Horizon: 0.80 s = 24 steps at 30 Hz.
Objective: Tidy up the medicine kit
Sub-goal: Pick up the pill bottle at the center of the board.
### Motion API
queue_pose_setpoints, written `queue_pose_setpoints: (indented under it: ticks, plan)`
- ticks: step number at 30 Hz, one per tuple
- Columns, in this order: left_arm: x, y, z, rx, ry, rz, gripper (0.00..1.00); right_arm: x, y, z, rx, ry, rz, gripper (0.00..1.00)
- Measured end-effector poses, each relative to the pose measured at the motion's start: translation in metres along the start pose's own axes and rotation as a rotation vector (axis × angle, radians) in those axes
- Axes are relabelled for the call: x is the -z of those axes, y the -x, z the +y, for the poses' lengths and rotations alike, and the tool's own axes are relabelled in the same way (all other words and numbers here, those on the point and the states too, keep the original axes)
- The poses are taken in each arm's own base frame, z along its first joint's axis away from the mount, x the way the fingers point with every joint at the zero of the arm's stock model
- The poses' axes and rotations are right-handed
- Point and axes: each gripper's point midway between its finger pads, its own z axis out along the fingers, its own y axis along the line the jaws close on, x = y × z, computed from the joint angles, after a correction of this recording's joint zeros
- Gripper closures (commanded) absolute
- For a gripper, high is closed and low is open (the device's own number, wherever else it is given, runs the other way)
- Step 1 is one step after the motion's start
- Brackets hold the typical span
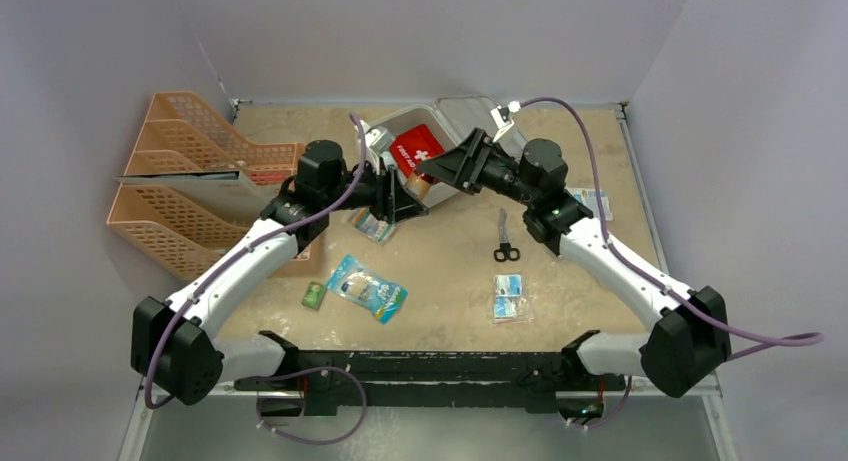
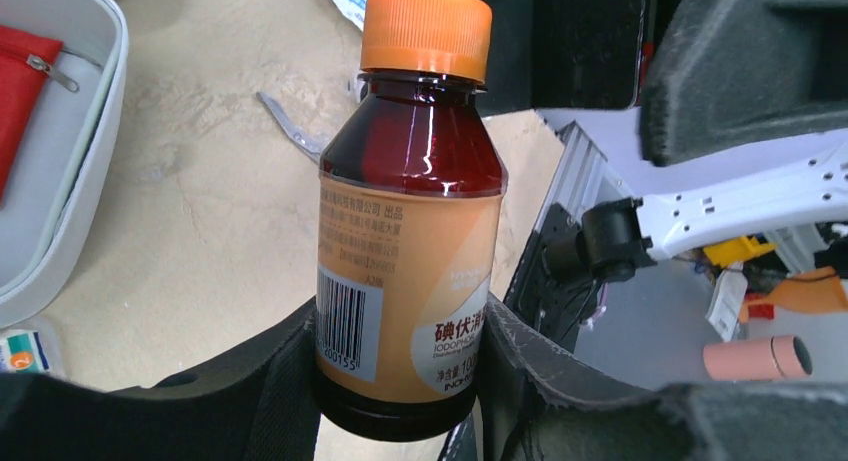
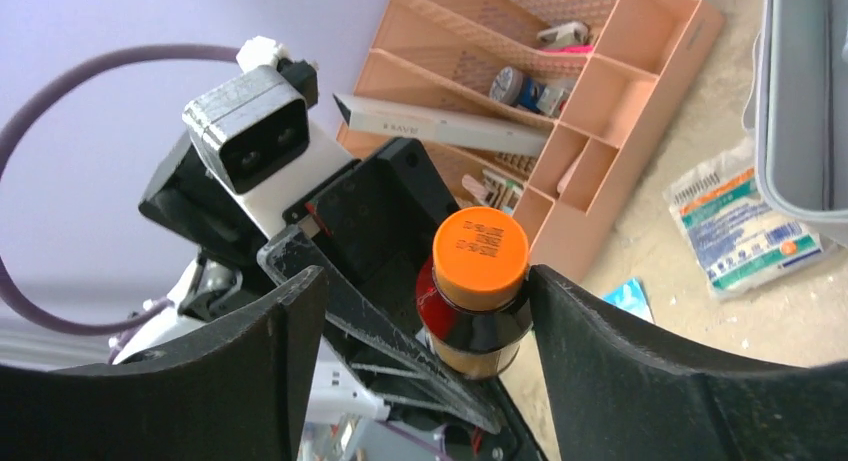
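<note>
Tan, scuffed board forms the work surface (image 1: pixel 440 271), marked with whitish rub patches. Plain pale grey-lilac walls close it in on three sides.

Nearest the arm bases, well to the near side of the medicine kit (image 1: pixel 405 117), lie a small green packet (image 1: pixel 314 296) and a blue-and-white pouch (image 1: pixel 367 288). Off to the right of these is a pair of small blue-printed sachets (image 1: pixel 510 296). Black-handled scissors (image 1: pixel 506 246) lie further in, between those sachets and the kit.

Both arms meet just in front of the kit. The left gripper (image 2: pixel 400 381) is clamped on the lower body of a brown bottle (image 2: pixel 405 211) with an orange cap (image 2: pixel 426 31) and an orange label. The bottle stands upright in the left wrist view. The right gripper (image 3: pixel 425 276) is spread wide, with one finger (image 3: pixel 600 351) on either side of the cap. Whether either finger touches the cap cannot be told. A printed packet (image 1: pixel 372 224) lies on the board beneath the left arm, near the kit's near-left corner.

The medicine kit sits at the far middle of the board. Its lid (image 1: pixel 470 113) is thrown back to the right, and a red pouch with a white cross (image 1: pixel 416 149) lies in the base. Left of the kit stand orange mesh trays (image 1: pixel 180 226) holding a flat grey item (image 1: pixel 190 178).
</note>
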Motion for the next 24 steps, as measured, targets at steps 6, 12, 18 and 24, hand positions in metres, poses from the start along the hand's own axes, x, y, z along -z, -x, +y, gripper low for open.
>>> queue_pose_setpoints:
  ticks: [6,12,18,24]
  plan:
    - [-0.003,0.008,-0.002,0.062,-0.009,-0.055,0.75,-0.017,0.003,-0.007,-0.019,-0.015,-0.052,0.45]
    - [-0.004,0.015,-0.003,0.070,-0.010,-0.087,0.75,-0.023,-0.001,-0.010,-0.040,-0.037,-0.066,0.54]
    - [-0.004,0.016,0.001,0.087,0.011,-0.092,0.60,-0.028,0.000,-0.013,-0.050,-0.042,-0.076,0.66]
    - [-0.003,0.002,0.012,0.089,0.069,-0.047,0.32,-0.037,-0.010,-0.029,-0.061,-0.079,-0.035,0.69]
